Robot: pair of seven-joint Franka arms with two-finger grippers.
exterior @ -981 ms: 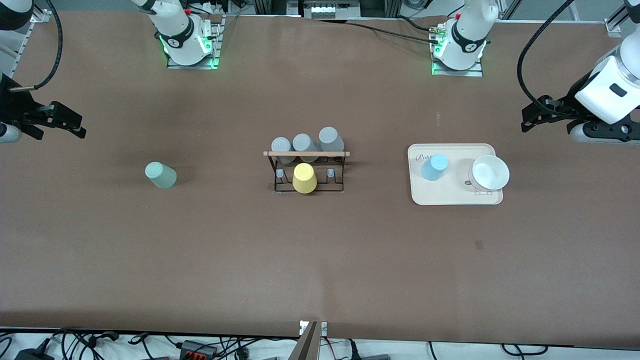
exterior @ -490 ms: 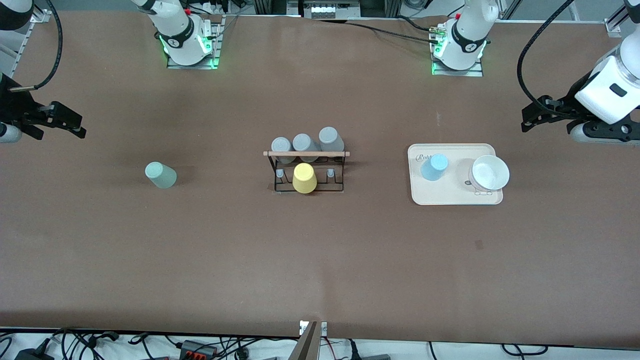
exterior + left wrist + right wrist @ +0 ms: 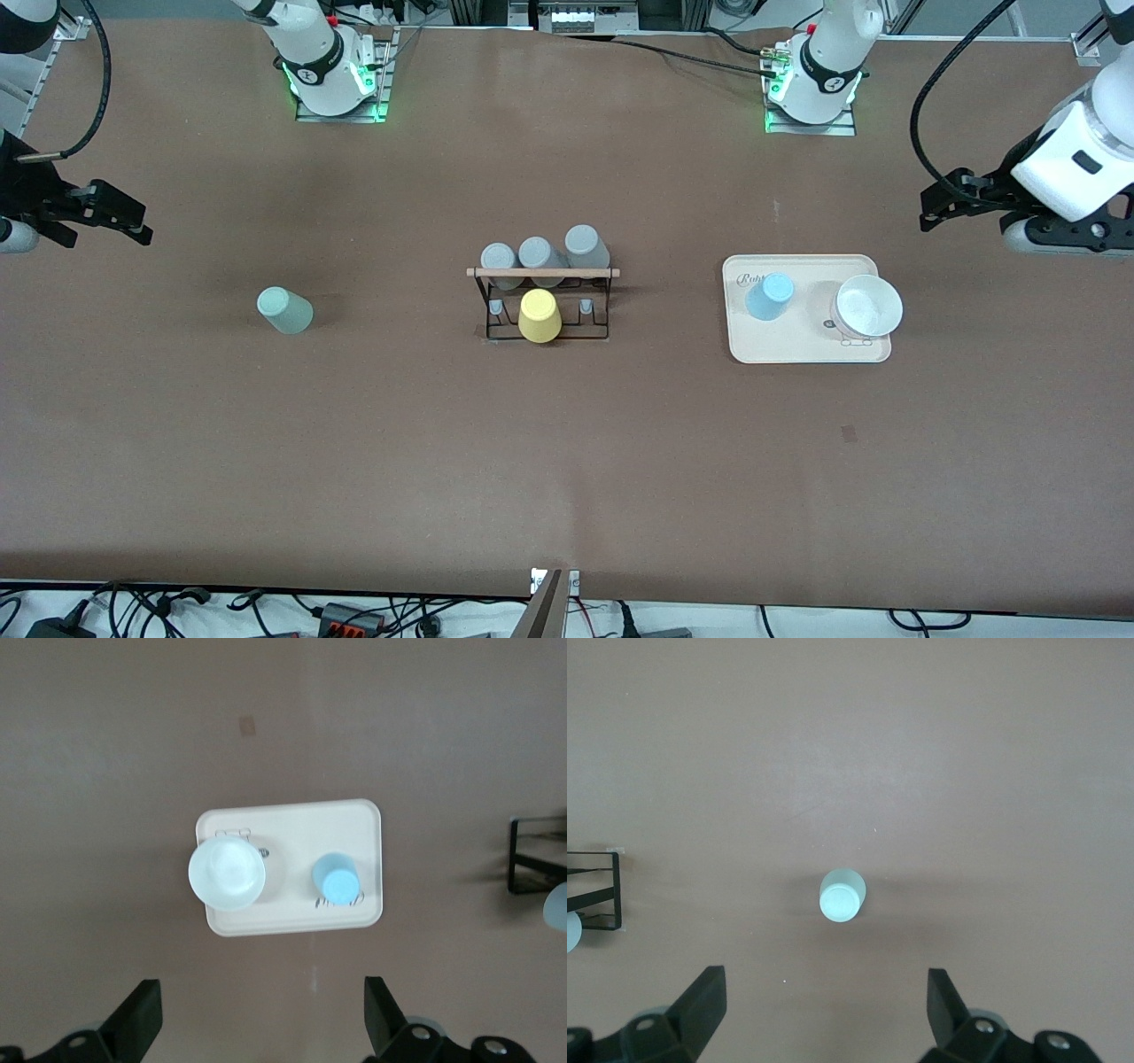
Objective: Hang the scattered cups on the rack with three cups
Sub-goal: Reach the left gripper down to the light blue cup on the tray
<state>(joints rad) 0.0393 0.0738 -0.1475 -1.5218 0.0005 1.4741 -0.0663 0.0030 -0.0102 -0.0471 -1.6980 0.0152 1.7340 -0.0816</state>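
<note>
Sage green cup [image 3: 284, 310] is standing mouth-down, axis upright, on bare table toward the right arm's end, nearer the camera than the right gripper [image 3: 133, 221], whose jaws are gaping wide, empty.

Light blue cup [image 3: 768, 295] is sitting inverted on beige tray [image 3: 806, 354]; left gripper [image 3: 932, 208] is hovering spread apart, empty, equally placed for it.

Rack [image 3: 545, 301] is waiting between them.

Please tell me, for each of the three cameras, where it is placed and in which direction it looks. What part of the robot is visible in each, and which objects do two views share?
Front view: high across the table, facing both bases; shows the rack, both arms, the open left claw and open right claw.
Left wrist view: looks down past its own fingers at the beige tray, light blue cup and white bowl.
Right wrist view: looks down past its own fingers at the sage green cup.
Shared: each wrist view's cup also shows in front; both wrist views catch a rack edge.
</note>
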